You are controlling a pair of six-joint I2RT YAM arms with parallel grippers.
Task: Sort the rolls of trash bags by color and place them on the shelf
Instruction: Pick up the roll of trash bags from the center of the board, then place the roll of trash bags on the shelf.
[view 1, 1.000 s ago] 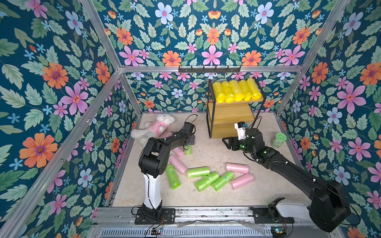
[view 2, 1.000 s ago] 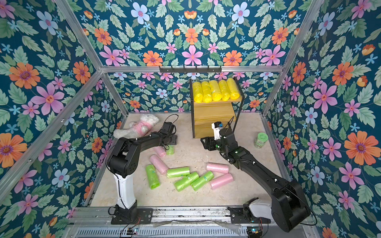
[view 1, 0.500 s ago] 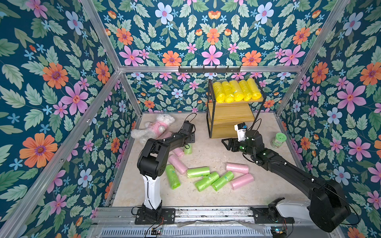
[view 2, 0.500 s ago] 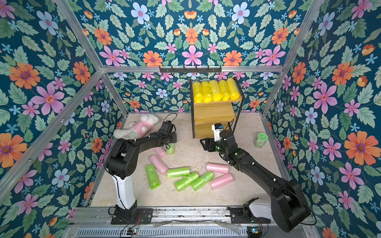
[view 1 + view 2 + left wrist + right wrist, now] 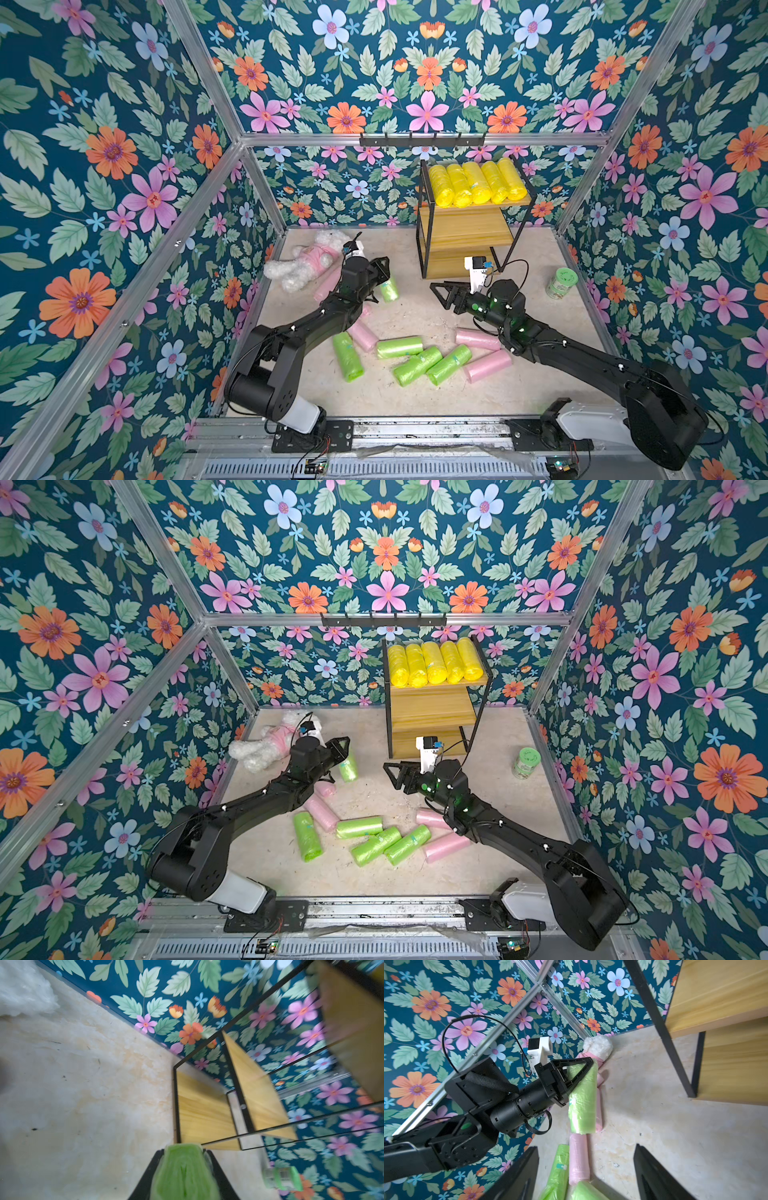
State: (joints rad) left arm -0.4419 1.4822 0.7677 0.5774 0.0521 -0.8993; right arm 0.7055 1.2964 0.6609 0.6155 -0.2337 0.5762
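Nearest the arm bases, loose on the floor (image 5: 415, 399), are four green rolls (image 5: 399, 347) and pink rolls (image 5: 487, 365) in a mixed scatter, some touching. I count five pink, but one is half under the left arm, so not sure. None of these are sorted yet.

Just beyond, the right gripper (image 5: 440, 293) hovers over bare floor between the scatter and the shelf, jaws spread wide, nothing in them. Across from it, the left gripper (image 5: 580, 1072) is clenched on the fifth green roll (image 5: 583, 1105), gripped near its upper end, with the roll hanging roughly upright. Can't tell if its bottom end is off the floor.

The plush toy (image 5: 307, 262) lies behind the left gripper and the jar (image 5: 561, 282) sits by the right wall. Neither is a task item.

Farthest, the shelf (image 5: 465, 232): the top tier holds five yellow rolls (image 5: 478, 185) side by side, so yellow is done. The middle and bottom boards look bare. Judgement: roughly a third done, green is starting with this roll, and pink is all left.
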